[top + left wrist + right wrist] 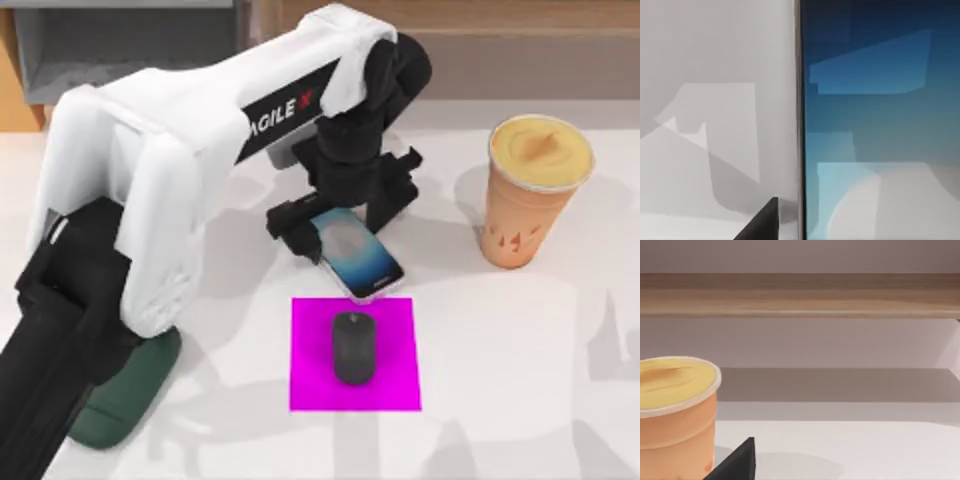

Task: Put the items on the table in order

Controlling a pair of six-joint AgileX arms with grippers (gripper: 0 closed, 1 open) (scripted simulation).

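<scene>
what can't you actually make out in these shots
- Left gripper fingers, top view: over the smartphone, hidden under the arm's wrist, so whether they clamp it is unclear.
- Phone stand, top view: mostly covered by the left arm.
- Smartphone, left wrist view: cut off by the frame edges.
- Orange cup, right wrist view: base cut off by the frame edge.
</scene>
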